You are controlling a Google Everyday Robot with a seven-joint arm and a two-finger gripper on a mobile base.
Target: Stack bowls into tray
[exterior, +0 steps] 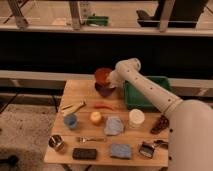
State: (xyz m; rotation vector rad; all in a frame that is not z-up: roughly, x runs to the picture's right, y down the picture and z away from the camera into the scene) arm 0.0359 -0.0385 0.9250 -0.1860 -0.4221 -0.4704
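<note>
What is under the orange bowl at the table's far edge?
A dark maroon bowl lies just below the orange bowl, beside the gripper. The arm covers part of both, so whether they touch cannot be seen.

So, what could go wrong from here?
The claw is at the orange bowl, which looks tilted just above the maroon bowl: it could slip, or knock that one off the table at its far edge. The arm covers part of the tray, so the bowl could catch its wall.
</note>
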